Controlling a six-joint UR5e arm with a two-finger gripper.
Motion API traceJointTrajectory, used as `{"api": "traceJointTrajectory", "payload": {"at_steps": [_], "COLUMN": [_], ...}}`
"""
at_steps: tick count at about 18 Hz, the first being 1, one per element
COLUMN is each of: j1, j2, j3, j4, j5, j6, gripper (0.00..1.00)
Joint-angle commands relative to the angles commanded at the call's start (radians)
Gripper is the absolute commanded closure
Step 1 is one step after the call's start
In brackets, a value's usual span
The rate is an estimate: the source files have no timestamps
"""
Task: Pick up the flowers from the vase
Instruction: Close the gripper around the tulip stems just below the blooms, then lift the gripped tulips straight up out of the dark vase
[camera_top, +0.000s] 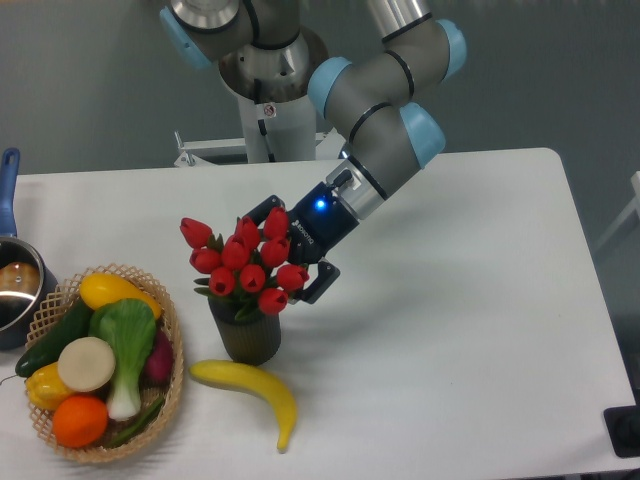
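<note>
Partly hidden behind the tight bunch of red tulip buds with small green leaves (243, 262), the black two-finger pincer (290, 250) stands spread wide at the bunch's right side, one finger above, one below. Stems are hidden inside the short dark ribbed cylindrical vase (247, 335), standing toward the white tabletop's (460, 320) front-left, just behind a smooth curved yellow banana (250, 385).

We see the arm (375, 100) angled down and left from its base, wrist lit blue. Gripper (285, 255) sits at the right side of the flowers (243, 262), jaws spread apart, one finger behind the buds, one at their right.
</note>
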Motion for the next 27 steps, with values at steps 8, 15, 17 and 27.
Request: {"api": "traceJointTrajectory", "payload": {"at_steps": [8, 15, 17, 27], "j1": [0.000, 0.002, 0.003, 0.009], "j2": [-0.003, -0.003, -0.005, -0.003], "j3": [0.000, -0.008, -0.012, -0.018], "j4": [0.002, 0.003, 0.005, 0.006], "j5": [-0.026, -0.057, -0.060, -0.063], "j6": [0.000, 0.003, 0.006, 0.000], "gripper": [0.01, 0.37, 0.45, 0.67]}}
